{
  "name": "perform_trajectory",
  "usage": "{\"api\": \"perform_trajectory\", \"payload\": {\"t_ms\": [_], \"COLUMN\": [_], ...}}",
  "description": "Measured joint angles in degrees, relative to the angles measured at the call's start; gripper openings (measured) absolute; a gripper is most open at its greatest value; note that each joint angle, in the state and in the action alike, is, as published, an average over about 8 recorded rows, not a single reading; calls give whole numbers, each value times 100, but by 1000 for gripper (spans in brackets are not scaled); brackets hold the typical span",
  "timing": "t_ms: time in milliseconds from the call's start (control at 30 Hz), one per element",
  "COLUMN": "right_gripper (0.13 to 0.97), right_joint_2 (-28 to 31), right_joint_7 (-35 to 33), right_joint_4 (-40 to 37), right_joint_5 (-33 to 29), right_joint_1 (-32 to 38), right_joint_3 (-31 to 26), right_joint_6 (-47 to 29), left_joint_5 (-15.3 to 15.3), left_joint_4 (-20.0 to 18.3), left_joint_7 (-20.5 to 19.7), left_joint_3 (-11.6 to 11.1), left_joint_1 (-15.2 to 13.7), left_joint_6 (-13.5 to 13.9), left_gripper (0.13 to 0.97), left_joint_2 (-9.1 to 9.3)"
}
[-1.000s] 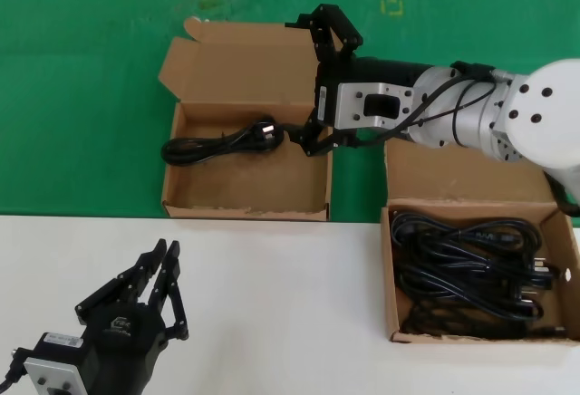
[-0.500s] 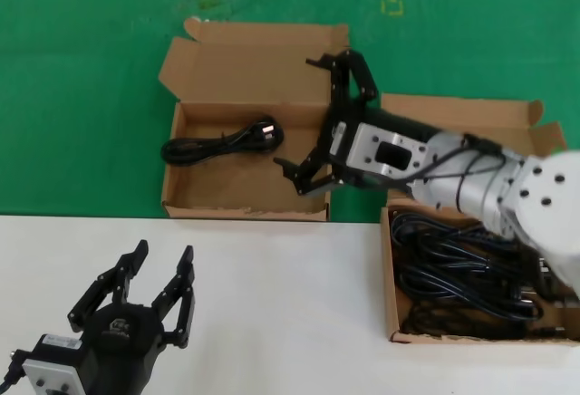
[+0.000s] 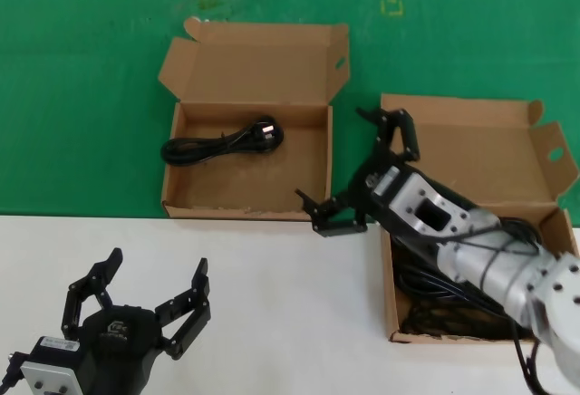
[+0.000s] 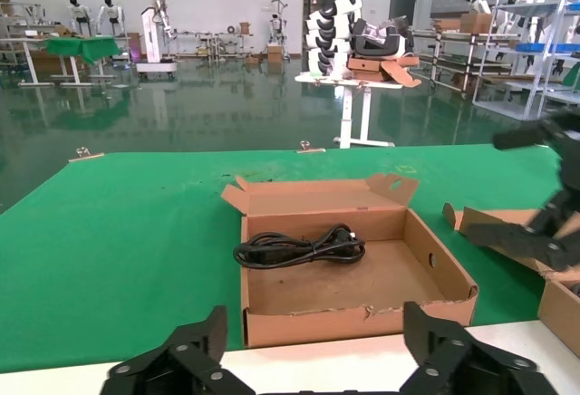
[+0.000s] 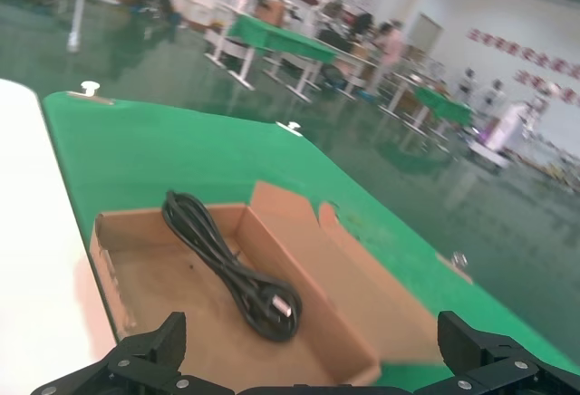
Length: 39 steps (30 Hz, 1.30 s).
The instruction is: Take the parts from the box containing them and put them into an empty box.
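Note:
One of the parts, a black coiled cable (image 3: 220, 141) (image 4: 299, 248) (image 5: 231, 270), lies inside the left box (image 3: 245, 207) (image 4: 358, 312) (image 5: 109, 259), the one with flaps at both lid ends. It rests against the far wall, one end over the left rim. More black cables (image 3: 412, 279) fill the right box (image 3: 471, 155) with the ragged lid, mostly hidden under my right arm. My right gripper (image 3: 330, 152) (image 5: 310, 327) hangs open and empty between the two boxes. My left gripper (image 3: 157, 264) (image 4: 313, 318) is open over the white table.
The left box sits on a green mat (image 3: 82, 96) whose front edge meets the white table (image 3: 272, 304). The right box straddles that edge. My right gripper's fingers (image 4: 521, 236) show at the side of the left wrist view.
My right gripper has let go of the cable in the left box and drawn back toward the right box. My left gripper has spread its fingers wider.

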Motion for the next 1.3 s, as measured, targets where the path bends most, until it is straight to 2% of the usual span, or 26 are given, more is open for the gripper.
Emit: {"api": "perform_trajectory", "payload": {"t_ms": [267, 400, 667, 967, 1300], "right_gripper": [966, 966, 966, 966, 966], "right_joint_2": [86, 128, 213, 309, 416], "right_joint_7": [264, 395, 657, 955, 1282], "right_joint_4": [502, 751, 1252, 1819, 2445], "right_joint_5": [192, 287, 479, 696, 936], "right_joint_1": [-845, -1263, -2108, -3060, -4117], "right_joint_3": [454, 678, 1133, 1645, 2210], "right_joint_6": [329, 491, 817, 1187, 1595], "left_joint_5": [-16, -23, -39, -56, -75], "left_joint_4": [2, 3, 5, 8, 11], "left_joint_7": [8, 11, 19, 27, 37], "left_joint_3": [-5, -7, -12, -17, -23], "left_joint_1": [15, 22, 37, 53, 72], "left_joint_6": [-13, -20, -33, -48, -64], "left_gripper": [777, 777, 902, 961, 966], "left_joint_2": [1, 2, 3, 4, 5]}}
